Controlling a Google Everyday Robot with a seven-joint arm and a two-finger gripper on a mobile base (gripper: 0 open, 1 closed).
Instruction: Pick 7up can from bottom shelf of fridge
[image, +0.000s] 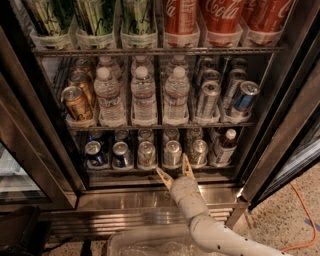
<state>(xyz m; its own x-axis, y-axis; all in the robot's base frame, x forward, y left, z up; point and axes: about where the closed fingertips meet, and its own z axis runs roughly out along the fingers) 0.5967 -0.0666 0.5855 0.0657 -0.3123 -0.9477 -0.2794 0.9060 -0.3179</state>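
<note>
The fridge (125, 200) stands open, with a shiny steel frame and a dark interior. Its bottom shelf (112, 169) holds a front row of short cans: two blue ones at the left, then three pale silver-green ones. The middle pale one looks like the 7up can (172, 152). A small dark bottle (223, 148) stands at the row's right end. My gripper (173, 167) is open, on a white arm rising from the bottom edge. It sits just in front of and below that can, not touching it.
The rack above holds water bottles (144, 97), gold cans (76, 102) at the left and slim silver-blue cans (243, 99) at the right. The top rack holds green and red Coca-Cola cans. A clear bin (150, 245) sits on the floor below. An orange cable (300, 210) lies at the right.
</note>
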